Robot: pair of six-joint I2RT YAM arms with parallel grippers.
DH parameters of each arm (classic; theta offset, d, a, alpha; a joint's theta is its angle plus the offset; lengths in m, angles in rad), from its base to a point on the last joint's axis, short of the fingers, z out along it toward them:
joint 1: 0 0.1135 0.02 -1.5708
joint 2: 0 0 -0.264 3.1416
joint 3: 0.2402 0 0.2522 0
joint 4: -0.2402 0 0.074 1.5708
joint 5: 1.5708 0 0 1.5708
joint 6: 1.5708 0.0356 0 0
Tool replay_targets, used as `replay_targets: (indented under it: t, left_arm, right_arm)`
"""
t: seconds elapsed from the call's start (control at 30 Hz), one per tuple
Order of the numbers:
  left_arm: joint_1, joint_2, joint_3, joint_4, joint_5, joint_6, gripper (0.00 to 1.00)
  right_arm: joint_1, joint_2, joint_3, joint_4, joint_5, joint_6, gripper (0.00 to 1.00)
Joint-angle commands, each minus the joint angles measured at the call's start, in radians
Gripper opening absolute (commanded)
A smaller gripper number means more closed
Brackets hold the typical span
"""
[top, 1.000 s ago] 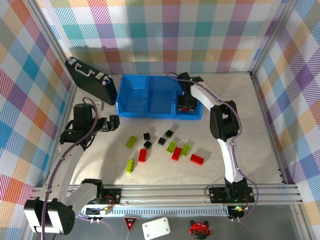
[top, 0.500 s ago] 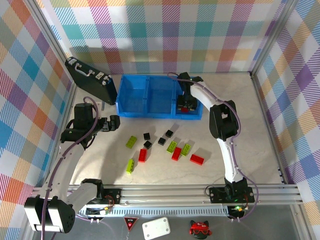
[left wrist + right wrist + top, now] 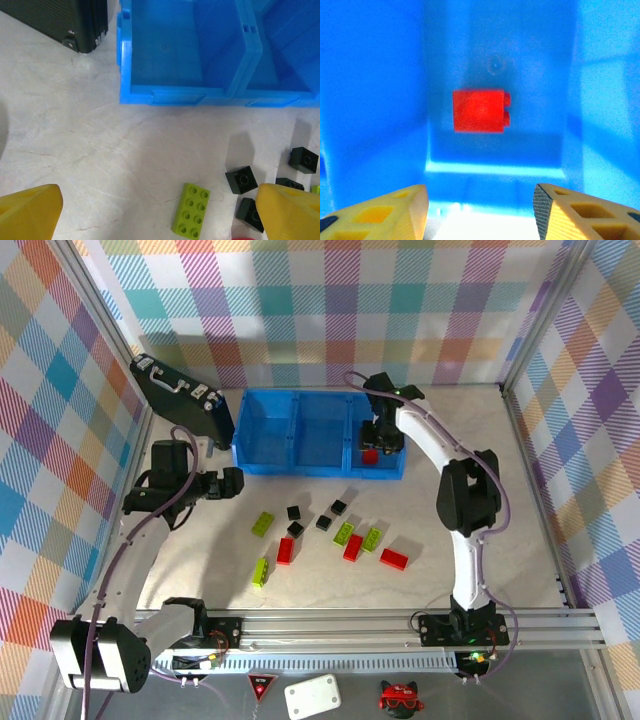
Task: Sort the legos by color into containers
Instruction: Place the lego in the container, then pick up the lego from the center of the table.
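Observation:
The three joined blue containers (image 3: pixel 272 435) stand at the back of the table. My right gripper (image 3: pixel 383 438) hovers over the rightmost bin, open and holding nothing (image 3: pixel 480 212). A red lego (image 3: pixel 479 111) lies on that bin's floor (image 3: pixel 370 455). My left gripper (image 3: pixel 229 483) hangs open near the bins' front left corner, above the table (image 3: pixel 160 215). Between its fingertips a lime-green lego (image 3: pixel 190 208) lies flat, with black legos (image 3: pixel 241 179) to its right. Several red, green and black legos (image 3: pixel 353 547) lie loose in front of the bins.
A black briefcase (image 3: pixel 180 400) leans at the back left, next to the bins (image 3: pixel 60 20). Checked walls and a metal frame (image 3: pixel 520 430) close in the table. Bare tabletop (image 3: pixel 480 490) lies to the right of the loose bricks.
My right gripper opened and let the red lego drop onto the rightmost bin's floor, then drew up and slightly right. The left arm shifted a little.

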Motion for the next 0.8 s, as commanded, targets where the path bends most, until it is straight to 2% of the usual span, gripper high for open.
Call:
replay_targets:
  t: [0.0,0.13,0.23,0.3,0.53,0.77]
  left_arm:
    - [-0.002,0.021,0.029,-0.035,0.042,-0.053,0.97]
    - [-0.014,0.107,0.076,-0.098,0.084,-0.096,0.91]
    - [-0.034,0.157,0.117,-0.153,0.046,-0.116,0.88]
    - [-0.063,0.171,0.136,-0.179,-0.011,-0.139,0.88]
    - [-0.193,0.181,0.156,-0.195,-0.108,-0.273,0.87]
    - [-0.323,0.228,0.151,-0.174,-0.143,-0.386,0.83]
  right_arm:
    - [0.022,-0.078,-0.082,0.005,-0.024,-0.011,0.59]
    - [0.045,-0.17,-0.196,0.029,-0.023,0.0,0.59]
    - [0.068,-0.245,-0.287,0.053,-0.03,0.01,0.59]
    - [0.082,-0.295,-0.349,0.068,-0.032,0.02,0.59]
    - [0.112,-0.441,-0.523,0.112,-0.046,0.063,0.58]
    - [0.122,-0.544,-0.632,0.126,-0.046,0.072,0.58]
